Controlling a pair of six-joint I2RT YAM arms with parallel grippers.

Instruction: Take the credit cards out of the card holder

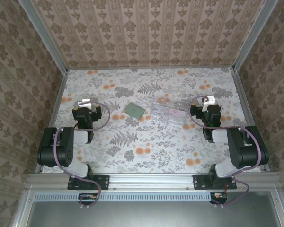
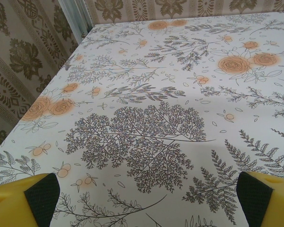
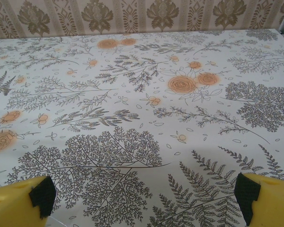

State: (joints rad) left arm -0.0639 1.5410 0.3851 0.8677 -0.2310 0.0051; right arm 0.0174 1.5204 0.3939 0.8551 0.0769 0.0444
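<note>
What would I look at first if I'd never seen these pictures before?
Probably the flowery tablecloth, all orange roses and grey ferns. Next come the two black arms at the near edge, with the left gripper and right gripper both open and showing yellow fingers. Between them lie the small green card holder and, just to its right, a clear tray.
</note>
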